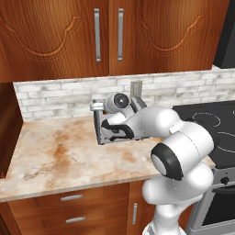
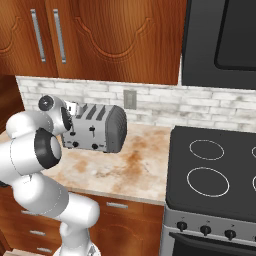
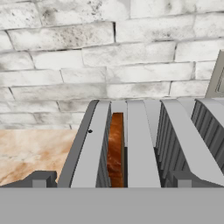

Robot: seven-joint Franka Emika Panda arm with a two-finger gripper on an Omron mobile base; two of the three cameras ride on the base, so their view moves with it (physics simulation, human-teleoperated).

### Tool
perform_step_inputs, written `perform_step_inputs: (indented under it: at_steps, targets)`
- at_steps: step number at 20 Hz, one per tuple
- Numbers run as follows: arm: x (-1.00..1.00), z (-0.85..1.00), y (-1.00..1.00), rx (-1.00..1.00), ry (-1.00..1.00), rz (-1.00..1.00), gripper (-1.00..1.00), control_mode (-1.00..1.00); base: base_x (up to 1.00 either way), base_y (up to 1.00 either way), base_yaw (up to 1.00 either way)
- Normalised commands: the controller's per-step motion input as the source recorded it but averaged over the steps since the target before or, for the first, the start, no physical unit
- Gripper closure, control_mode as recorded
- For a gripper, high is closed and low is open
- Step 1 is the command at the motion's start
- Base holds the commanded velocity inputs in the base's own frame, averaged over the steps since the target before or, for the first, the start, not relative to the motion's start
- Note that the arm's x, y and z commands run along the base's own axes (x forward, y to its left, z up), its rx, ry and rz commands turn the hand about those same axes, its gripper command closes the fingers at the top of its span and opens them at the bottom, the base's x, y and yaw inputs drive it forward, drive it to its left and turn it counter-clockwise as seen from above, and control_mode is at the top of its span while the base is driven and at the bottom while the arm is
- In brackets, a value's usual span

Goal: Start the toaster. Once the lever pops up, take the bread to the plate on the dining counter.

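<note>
Toaster [image 2: 97, 129] sits toward the back of the surface [image 1: 59, 156], close to the brick backsplash [image 2: 160, 105], nearer the surface's right end where the stove [image 2: 215, 170] butts up against it. From the right base view I see its face with a black slider lever [image 2: 92, 131] and small black knobs [image 2: 76, 144] along the bottom.

Bread [image 3: 116, 148] is down in the toaster's leftmost slot as my hand view frames it, standing on edge, brown crust showing between the slot walls. The slots next to it look empty from this angle.

My claw [image 3: 109, 179] hovers right over the toaster top, tips [image 3: 40, 179] straddling the loaded slot, spread wide, gripping nothing. In the left base view the arm's forearm and wrist [image 1: 117, 103] cover most of the toaster; just the left end, lower front edge and top right end of it [image 1: 102, 131] peek out.

Wall outlet [image 2: 130, 98] is on the backsplash just behind the toaster. Wood cabinets [image 1: 92, 36] hang above; drawers [image 1: 69, 206] sit under the surface's front edge. Surface left of the toaster is bare stone with rusty marbling.
</note>
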Motion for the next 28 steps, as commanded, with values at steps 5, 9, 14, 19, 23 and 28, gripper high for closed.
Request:
perform_step_inputs:
  at_steps: [5, 9, 14, 19, 23, 28]
  targets:
    - [0.0, 0.0, 0.0, 0.0, 0.0, 0.0, -1.0, -1.0, 0.0, 0.0, 0.0]
    - [0.0, 0.0, 0.0, 0.0, 0.0, 0.0, -1.0, -1.0, 0.0, 0.0, 0.0]
    - [0.0, 0.0, 0.0, 0.0, 0.0, 0.0, -1.0, -1.0, 0.0, 0.0, 0.0]
    - [0.0, 0.0, 0.0, 0.0, 0.0, 0.0, -1.0, -1.0, 0.0, 0.0, 0.0]
    - [0.0, 0.0, 0.0, 0.0, 0.0, 0.0, -1.0, -1.0, 0.0, 0.0, 0.0]
    - [0.0, 0.0, 0.0, 0.0, 0.0, 0.0, -1.0, -1.0, 0.0, 0.0, 0.0]
